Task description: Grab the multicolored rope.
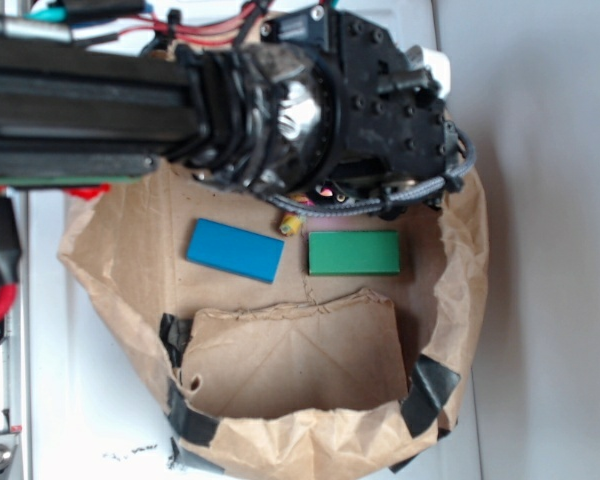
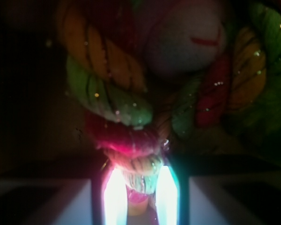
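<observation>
Tool [image 2: 139, 197] closed, arm low, pointing down

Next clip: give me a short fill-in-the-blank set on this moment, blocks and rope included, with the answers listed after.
1. In the exterior view, the blue block lies to the ____ of the green block.
2. In the wrist view, an end of the multicolored rope sits ____ the two glowing fingers of the gripper.
3. Both blocks rest on brown ____ with black tape at its corners.

Missing words: left; between; paper
</observation>
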Controlling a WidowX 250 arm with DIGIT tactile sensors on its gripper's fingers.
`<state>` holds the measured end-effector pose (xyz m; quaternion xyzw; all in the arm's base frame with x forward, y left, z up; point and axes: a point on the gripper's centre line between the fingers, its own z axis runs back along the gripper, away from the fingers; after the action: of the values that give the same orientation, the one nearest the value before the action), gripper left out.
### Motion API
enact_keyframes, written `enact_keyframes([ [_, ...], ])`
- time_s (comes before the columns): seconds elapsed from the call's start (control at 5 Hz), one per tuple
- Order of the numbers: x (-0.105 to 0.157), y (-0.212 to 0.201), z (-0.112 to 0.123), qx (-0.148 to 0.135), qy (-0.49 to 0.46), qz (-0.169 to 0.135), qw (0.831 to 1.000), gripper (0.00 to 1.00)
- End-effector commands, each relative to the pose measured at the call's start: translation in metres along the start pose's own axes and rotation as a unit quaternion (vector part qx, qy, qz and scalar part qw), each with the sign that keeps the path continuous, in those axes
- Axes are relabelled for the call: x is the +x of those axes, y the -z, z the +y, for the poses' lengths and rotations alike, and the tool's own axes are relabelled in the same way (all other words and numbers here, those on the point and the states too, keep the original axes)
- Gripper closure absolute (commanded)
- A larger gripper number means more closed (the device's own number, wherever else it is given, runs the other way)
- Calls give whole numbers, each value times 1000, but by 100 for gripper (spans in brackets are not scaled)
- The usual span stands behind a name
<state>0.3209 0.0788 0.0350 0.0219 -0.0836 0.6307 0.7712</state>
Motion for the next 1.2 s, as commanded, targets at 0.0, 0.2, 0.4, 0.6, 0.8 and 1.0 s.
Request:
enact_keyframes([
  [0.0, 27, -48, -6, -46, -28, 15, 998, 100],
  [0.2, 36, -72, -7, -48, -38, 41, 997, 100],
  [0.4, 37, -96, -2, -59, -23, 72, 995, 100],
  [0.6, 33, -113, 6, -83, -9, 88, 993, 100],
  [0.8, 28, -130, 13, -98, 6, 109, 989, 100],
  [1.0, 24, -141, 17, -103, 20, 123, 987, 100],
])
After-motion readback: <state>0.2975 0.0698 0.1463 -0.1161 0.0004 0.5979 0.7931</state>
